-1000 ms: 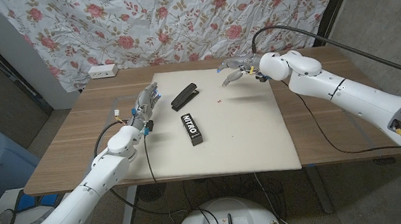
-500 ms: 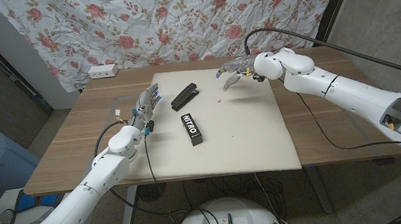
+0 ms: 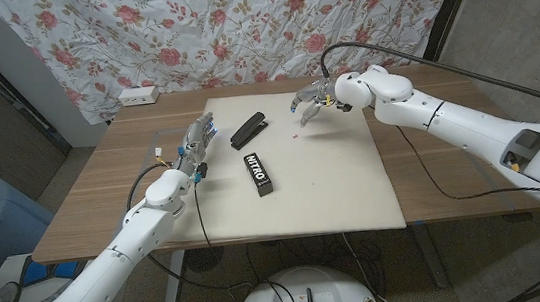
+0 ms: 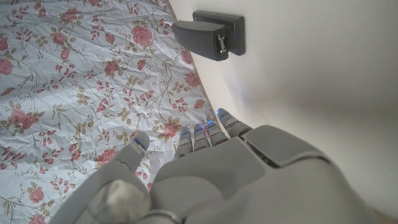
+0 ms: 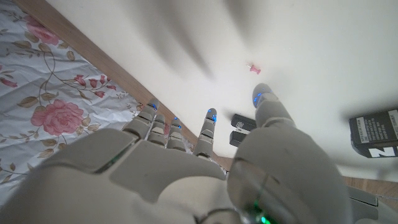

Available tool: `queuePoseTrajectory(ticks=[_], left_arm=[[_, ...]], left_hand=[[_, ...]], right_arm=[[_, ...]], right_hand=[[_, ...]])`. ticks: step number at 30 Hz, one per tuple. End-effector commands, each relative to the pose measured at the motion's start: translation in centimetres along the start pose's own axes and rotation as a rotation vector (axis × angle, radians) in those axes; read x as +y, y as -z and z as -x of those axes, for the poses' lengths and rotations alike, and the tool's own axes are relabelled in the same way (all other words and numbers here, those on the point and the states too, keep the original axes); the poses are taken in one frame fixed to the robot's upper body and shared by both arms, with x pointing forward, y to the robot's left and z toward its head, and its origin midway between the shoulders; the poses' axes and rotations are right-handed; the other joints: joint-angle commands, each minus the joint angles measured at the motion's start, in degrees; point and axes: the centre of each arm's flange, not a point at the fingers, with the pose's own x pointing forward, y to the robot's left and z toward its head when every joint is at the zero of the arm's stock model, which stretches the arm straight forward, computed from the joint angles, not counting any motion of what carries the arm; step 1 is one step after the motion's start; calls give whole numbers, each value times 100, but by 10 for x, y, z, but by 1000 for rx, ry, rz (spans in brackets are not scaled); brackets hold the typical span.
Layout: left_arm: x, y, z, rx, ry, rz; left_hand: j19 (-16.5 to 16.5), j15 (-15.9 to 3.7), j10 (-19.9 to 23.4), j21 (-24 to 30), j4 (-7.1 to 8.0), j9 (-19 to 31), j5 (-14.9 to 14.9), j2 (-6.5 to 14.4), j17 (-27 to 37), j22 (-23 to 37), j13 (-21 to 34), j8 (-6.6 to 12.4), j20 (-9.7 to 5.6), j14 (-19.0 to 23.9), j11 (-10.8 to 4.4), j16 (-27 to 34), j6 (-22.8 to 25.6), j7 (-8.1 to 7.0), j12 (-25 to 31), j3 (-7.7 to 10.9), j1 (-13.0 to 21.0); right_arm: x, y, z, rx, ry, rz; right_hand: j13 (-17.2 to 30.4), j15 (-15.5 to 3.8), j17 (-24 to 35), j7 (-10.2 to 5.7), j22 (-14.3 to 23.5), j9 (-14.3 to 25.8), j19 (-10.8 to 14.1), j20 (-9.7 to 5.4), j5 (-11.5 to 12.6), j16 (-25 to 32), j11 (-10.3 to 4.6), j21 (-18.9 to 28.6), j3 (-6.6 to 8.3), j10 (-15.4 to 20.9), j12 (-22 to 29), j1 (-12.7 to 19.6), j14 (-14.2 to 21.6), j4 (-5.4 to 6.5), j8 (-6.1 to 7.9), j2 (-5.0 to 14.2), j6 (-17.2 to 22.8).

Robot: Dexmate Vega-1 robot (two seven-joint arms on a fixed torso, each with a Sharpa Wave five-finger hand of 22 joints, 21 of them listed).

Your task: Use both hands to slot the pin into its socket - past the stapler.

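Note:
A tiny pink pin [image 3: 295, 136] [image 5: 253, 68] lies on the cream mat [image 3: 334, 184], just right of the black stapler [image 3: 250, 129] [image 4: 211, 36]. My right hand [image 3: 311, 99] [image 5: 186, 168] hovers above the mat's far edge, a little beyond the pin, fingers spread and holding nothing. The stapler [image 5: 241, 129] peeks out between its fingers in the right wrist view. My left hand [image 3: 196, 144] [image 4: 217, 168] stands at the mat's left edge, left of the stapler, fingers extended and empty.
A black box marked NITRO [image 3: 258, 171] [image 5: 373, 130] lies on the mat near the stapler. A white power strip [image 3: 138, 95] sits at the table's far left corner. A floral curtain [image 3: 237, 24] hangs behind the wooden table [image 3: 103, 189].
My right hand has moved down over the mat's far edge, closer to the pin and the stapler. The left arm has stayed put.

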Motion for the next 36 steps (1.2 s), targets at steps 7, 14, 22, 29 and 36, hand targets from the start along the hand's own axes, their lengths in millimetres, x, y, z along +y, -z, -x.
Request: queuePoseTrajectory(ticks=[7, 14, 22, 29, 36], left_arm=[[3, 0, 2, 5, -8, -1], [3, 1, 3, 11, -9, 0], [2, 2, 5, 12, -8, 3], [2, 3, 7, 17, -13, 3], [1, 3, 8, 12, -10, 4]], left_hand=[[69, 25, 15, -2, -7, 23, -4, 491, 11, 28, 8, -8, -217, 11, -46, -19, 54, 9, -8, 55, 18], [73, 29, 15, -4, -7, 23, -5, 489, 11, 28, 8, -10, -216, 7, -53, -23, 54, 5, -12, 60, 17], [70, 37, 13, -8, -8, 24, -6, 487, 11, 28, 9, -14, -214, 8, -51, -25, 51, 4, -16, 68, 16], [71, 39, 5, -10, -7, 24, -7, 485, 12, 28, 9, -15, -211, 10, -50, -25, 50, 0, -21, 73, 13], [70, 48, 9, -13, -6, 24, -9, 483, 13, 28, 10, -15, -191, 11, -49, -26, 52, -12, -21, 78, 10]], right_arm=[[9, -15, -14, 18, -32, 73], [15, -21, -18, 9, -27, 78], [20, -24, -21, 0, -26, 80], [26, -28, -24, -13, -29, 83], [30, -30, -25, -17, -31, 93]], right_hand=[[21, -20, 30, -26, 18, 42, 80, -22, -23, 48, -48, 3, 30, 71, -15, 115, 88, 24, 153, 44, 268], [22, -53, 38, -81, 19, 60, 120, -34, -33, 64, -67, 7, 29, 80, -23, 161, 133, 26, 224, 46, 385], [24, -82, 45, -89, 20, 75, 152, -48, -40, 70, -88, 9, 36, 80, -33, 219, 153, 22, 271, 56, 448], [25, -101, 54, -71, 21, 92, 183, -59, -50, 85, -126, 10, 40, 126, -24, 269, 193, 25, 329, 70, 532], [26, -157, 62, -88, 20, 109, 229, -94, -63, 87, -177, 16, 39, 148, -25, 311, 202, 29, 392, 82, 626]])
